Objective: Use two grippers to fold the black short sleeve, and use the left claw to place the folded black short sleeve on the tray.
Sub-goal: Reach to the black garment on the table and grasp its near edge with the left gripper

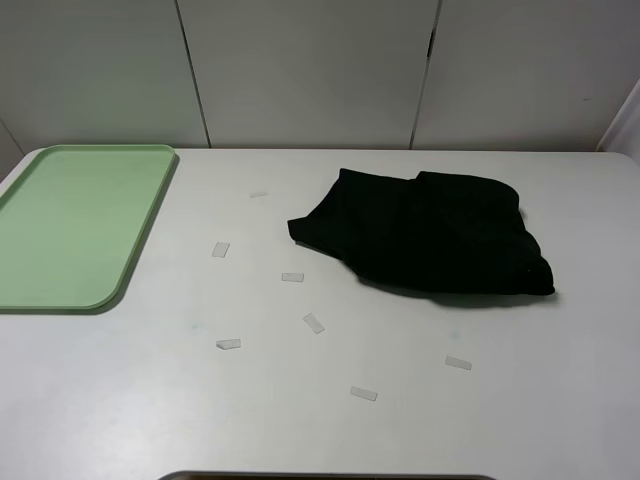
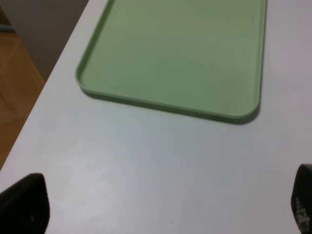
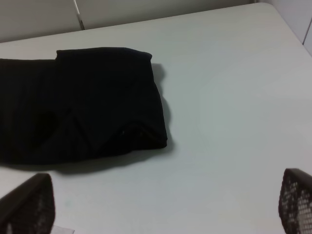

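Closest to each wrist camera, 2 black fingertips (image 2: 22,204) are showing with a wide gap between them: the left gripper (image 2: 162,202) is hanging spread over bare white table (image 1: 300,430) just short of the tray (image 2: 175,53), and the right gripper (image 3: 162,202) is likewise hanging spread, holding nothing, near one end of the black short sleeve (image 3: 78,102). Neither arm is appearing in the high view. From that view, several small clear strips (image 1: 314,322) are lying scattered across the middle of the table. Beyond them, right of centre, the black short sleeve is lying in a loose, bunched heap with uneven edges, its lettering and neck label not showing. The pale green tray is sitting at the far left of the table, holding nothing, well apart from the shirt. Judging by this, the task is sitting at its opening step: the shirt is looking rumpled, not neatly folded, and no claw is touching it. The next move is likely calling for both grippers to come down onto the fabric, each pinching an edge or corner, so the cloth can be laid over itself evenly. Carrying it to the tray with the left claw is waiting until that fold is done.
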`<state>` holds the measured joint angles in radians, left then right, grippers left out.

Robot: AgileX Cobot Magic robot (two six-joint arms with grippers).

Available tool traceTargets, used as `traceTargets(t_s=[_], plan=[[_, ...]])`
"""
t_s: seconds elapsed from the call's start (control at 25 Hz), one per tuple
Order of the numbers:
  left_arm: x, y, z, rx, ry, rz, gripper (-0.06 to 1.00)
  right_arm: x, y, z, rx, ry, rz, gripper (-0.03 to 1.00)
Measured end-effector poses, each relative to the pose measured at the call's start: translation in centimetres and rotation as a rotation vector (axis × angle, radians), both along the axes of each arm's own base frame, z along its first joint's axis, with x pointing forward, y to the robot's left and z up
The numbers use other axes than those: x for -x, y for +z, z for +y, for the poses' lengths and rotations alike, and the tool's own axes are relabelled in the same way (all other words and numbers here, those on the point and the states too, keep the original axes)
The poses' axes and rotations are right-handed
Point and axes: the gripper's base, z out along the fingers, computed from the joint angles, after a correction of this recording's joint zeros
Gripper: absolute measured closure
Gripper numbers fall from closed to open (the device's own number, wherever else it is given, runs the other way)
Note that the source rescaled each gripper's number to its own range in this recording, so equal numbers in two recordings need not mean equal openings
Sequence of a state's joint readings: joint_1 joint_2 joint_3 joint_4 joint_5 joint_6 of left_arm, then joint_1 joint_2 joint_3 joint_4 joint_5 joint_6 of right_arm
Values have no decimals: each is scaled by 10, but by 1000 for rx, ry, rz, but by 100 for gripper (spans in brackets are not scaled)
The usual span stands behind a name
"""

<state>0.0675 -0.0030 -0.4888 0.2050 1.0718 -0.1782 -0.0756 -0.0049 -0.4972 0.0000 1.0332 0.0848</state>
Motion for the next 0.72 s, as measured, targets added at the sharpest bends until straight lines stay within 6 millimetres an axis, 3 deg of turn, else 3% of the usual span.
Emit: traceTargets(t_s=[0.16, 0.32, 0.72], plan=[[-3, 1, -2, 21, -13, 16, -6, 0, 0, 0, 0, 0, 0, -3], [-18, 15, -5, 45, -51, 96, -6, 0, 0, 0, 0, 0, 0, -3], [-100, 51, -14, 87, -247, 292, -6, 0, 0, 0, 0, 0, 0, -3]])
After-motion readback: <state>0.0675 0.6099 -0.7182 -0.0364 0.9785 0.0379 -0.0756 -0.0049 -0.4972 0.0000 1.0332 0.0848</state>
